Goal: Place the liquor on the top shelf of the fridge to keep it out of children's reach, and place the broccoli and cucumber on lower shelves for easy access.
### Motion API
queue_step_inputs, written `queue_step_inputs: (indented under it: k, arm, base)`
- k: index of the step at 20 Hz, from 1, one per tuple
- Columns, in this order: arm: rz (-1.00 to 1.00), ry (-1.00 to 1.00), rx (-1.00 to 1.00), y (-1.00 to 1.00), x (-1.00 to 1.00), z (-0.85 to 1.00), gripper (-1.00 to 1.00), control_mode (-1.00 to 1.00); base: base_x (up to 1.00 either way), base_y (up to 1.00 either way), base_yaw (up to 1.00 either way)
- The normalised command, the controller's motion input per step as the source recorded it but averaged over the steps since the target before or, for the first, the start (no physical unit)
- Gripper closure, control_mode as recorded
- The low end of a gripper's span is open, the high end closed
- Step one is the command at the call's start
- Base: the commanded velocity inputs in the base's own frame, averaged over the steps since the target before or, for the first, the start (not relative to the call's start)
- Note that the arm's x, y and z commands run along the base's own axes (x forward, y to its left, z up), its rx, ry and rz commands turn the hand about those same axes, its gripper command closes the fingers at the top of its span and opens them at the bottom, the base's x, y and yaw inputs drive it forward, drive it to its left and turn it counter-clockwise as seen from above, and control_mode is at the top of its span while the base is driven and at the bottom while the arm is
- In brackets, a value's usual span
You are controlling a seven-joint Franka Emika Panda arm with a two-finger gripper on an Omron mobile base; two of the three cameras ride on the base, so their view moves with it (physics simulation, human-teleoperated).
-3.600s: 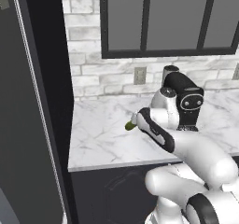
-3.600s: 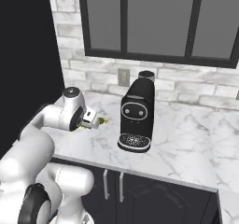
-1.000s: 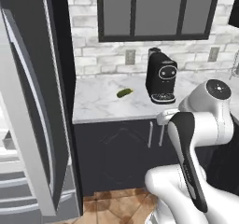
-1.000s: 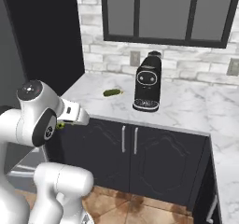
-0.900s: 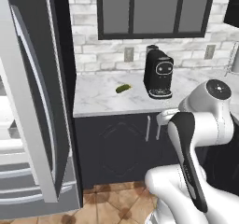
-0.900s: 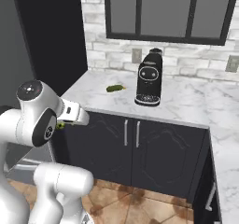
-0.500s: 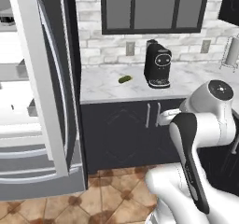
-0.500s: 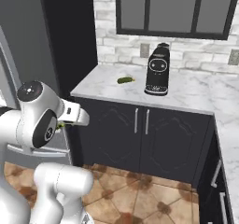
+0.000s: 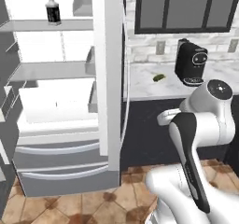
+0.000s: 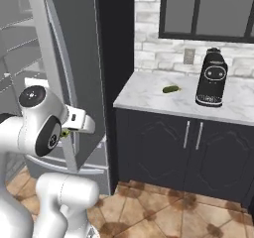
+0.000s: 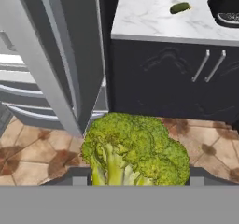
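Note:
The yellow-green broccoli [image 11: 135,150] sits low in the hand view, and my gripper [image 10: 66,132] is shut on it, its fingers showing on either side of the floret. The hand hangs in front of the fridge's dark door [image 10: 74,58]. In the left base view the fridge [image 9: 109,78] stands open. The liquor [image 9: 52,7] stands upright on the top shelf [image 9: 28,26]. A lower shelf [image 9: 51,71] is bare. The dark green cucumber [image 9: 158,78] lies on the marble counter [image 10: 149,98], far from the gripper, also seen as the cucumber [image 11: 179,7] in the hand view.
A black coffee machine [image 9: 191,62] stands on the counter to the right of the cucumber. Dark cabinets [image 10: 183,152] run under the counter. Fridge drawers [image 9: 60,157] sit low in the fridge. The open fridge door [image 11: 60,55] stands between the hand and the shelves. Tiled floor [image 10: 163,212] lies below.
The whole picture has shifted as the base turned towards the fridge, bringing its open interior and the liquor into view. The broccoli stays in the gripper.

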Motion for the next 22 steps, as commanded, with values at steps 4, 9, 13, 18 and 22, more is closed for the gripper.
queue_step_inputs:
  k: [4,9,13,18,22]
  arm:
    - [0.00,0.00,0.00,0.00,0.00,0.00,1.00,1.00]
    - [0.00,0.00,0.00,0.00,0.00,0.00,1.00,1.00]
    - [0.00,0.00,0.00,0.00,0.00,0.00,1.00,1.00]
    - [0.00,0.00,0.00,0.00,0.00,0.00,1.00,1.00]
    - [0.00,0.00,0.00,0.00,0.00,0.00,1.00,1.00]
  base:
    - [0.00,1.00,0.00]
    - [0.00,0.93,0.00]
    - [0.00,0.76,0.00]
    - [0.01,0.43,0.00]
    - [0.12,0.34,0.00]
